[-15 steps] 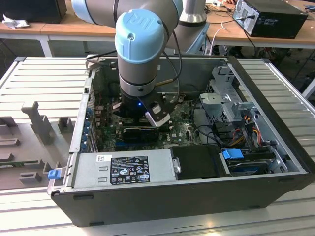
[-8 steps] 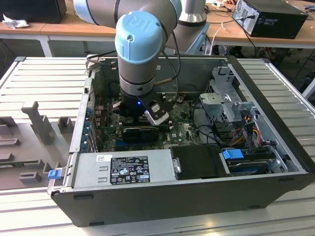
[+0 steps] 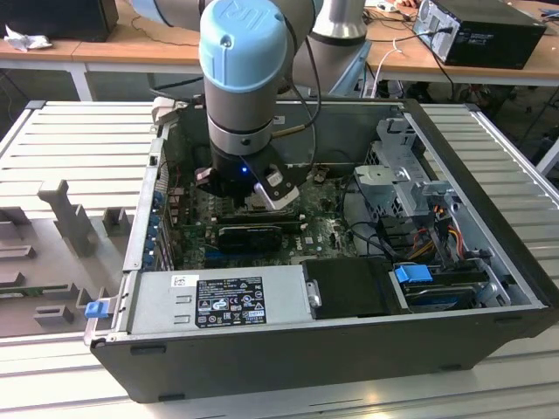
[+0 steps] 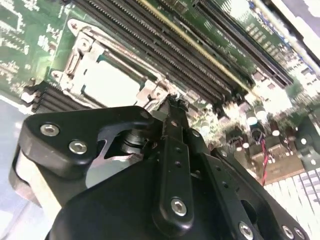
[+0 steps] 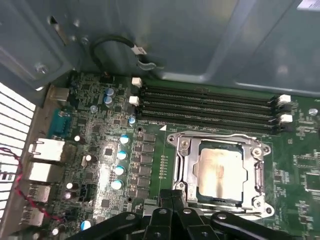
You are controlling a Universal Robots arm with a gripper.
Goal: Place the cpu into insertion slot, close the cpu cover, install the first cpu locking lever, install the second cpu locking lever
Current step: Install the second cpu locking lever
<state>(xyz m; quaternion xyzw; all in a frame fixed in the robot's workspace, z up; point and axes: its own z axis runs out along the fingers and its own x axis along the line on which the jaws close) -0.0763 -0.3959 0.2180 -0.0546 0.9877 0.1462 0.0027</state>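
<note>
Silver metal frames the one cpu (image 5: pixel 220 172), which lies flat in the slot (image 5: pixel 182 172) on the green board (image 5: pixel 100 165); the cover (image 5: pixel 260 172) is down around it, its square cut-out showing the pale chip top. In the second wrist view the same chip (image 4: pixel 107 82) sits inside the cover (image 4: pixel 80 65), just beyond my fingertips.

My gripper (image 4: pixel 172 107) hangs low over the board at the edge of the socket. Its two black fingers (image 4: pixel 175 150) are pressed together, with nothing between them that I can see. In the first wrist view the tips (image 5: pixel 172 197) sit just beside the cover's near rim; I cannot tell whether they touch it. In the exterior view my arm (image 3: pixel 244 61) reaches down into the open case (image 3: pixel 288 349), the gripper (image 3: pixel 249 188) near the middle of the board.

I count four long black memory slots (image 5: pixel 210 105) in a row beside the socket, all unfilled. Four blue-topped capacitors (image 5: pixel 120 155) stand in a line on the socket's other side. One black cable (image 5: pixel 112 42) loops against the grey case wall.
</note>
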